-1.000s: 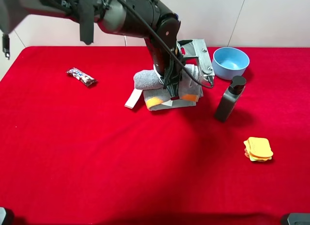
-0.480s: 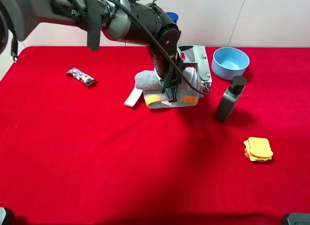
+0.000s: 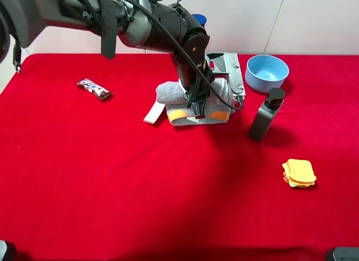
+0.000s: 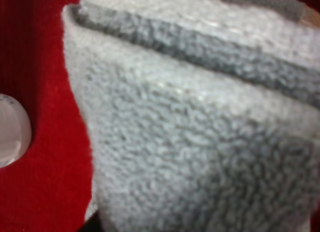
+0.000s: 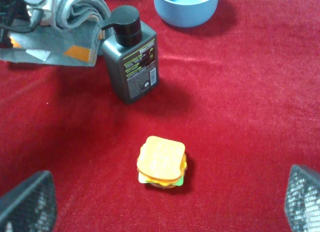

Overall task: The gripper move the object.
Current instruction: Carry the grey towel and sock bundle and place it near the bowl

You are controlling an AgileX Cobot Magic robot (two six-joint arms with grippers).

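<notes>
The red table (image 3: 112,177) is carrying everything. The left gripper (image 3: 202,96) is clenching the grey towel (image 3: 171,94) toward the table's far middle, with a dark bottle (image 3: 263,118) and a blue bowl (image 3: 267,72) near it. The right gripper (image 5: 165,204) is hanging with its fingers spread, grasping nothing, near a toy sandwich (image 5: 161,161).

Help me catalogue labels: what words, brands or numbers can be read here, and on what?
Bottle: white label print, too small to read.
Snack bar: wrapper print, too blurred to read.
Arm: white letters, partly hidden by a strap, unreadable.
Towel: white tag shows no print.
</notes>
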